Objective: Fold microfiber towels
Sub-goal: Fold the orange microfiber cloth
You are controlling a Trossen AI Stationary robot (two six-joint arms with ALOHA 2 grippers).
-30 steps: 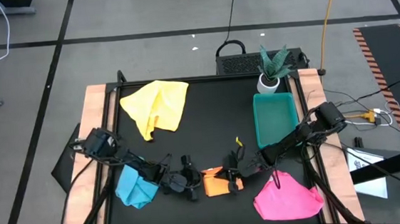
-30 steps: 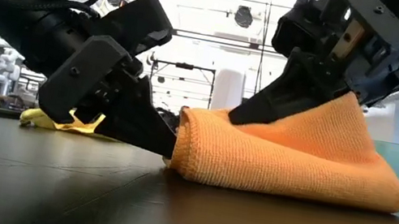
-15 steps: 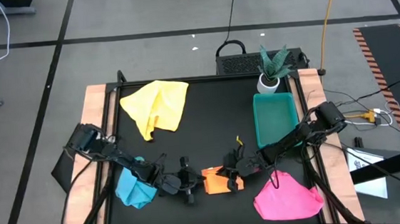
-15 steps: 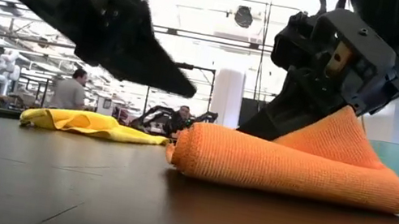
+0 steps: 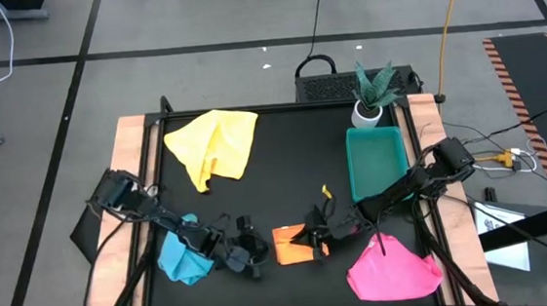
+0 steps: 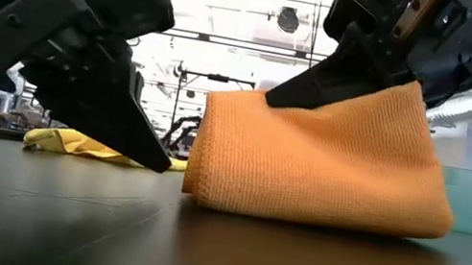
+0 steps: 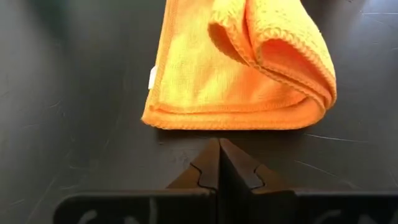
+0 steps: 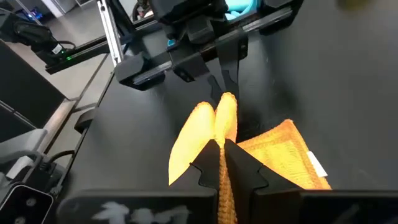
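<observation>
We note the right gripper (image 8: pixel 221 155) clamped on the orange towel (image 5: pixel 291 245), mid-fold, near the tray (image 5: pixel 375 160). Left gripper (image 7: pixel 219 163), closed and empty, sits beside it. Lay the edge over slowly, corners aligned.

— Item one? 
— Orange towel (image 5: pixel 290 246), folded, lying near the front middle of the black table; one doubled edge is lifted upright, the rest flat. From table height the orange towel (image 6: pixel 324 158) shows as a thick wedge, rounded fold on one side.

— Item two? 
— Yellow towel (image 5: pixel 216 145), unfolded, crumpled, spread at the back left.

— Item three? 
— Light blue towel (image 5: pixel 185 255), bunched in a heap at the front left.

— Item four? 
— Pink towel (image 5: pixel 392 270), loosely rumpled, at the front right corner, well apart from the blue one.
</observation>
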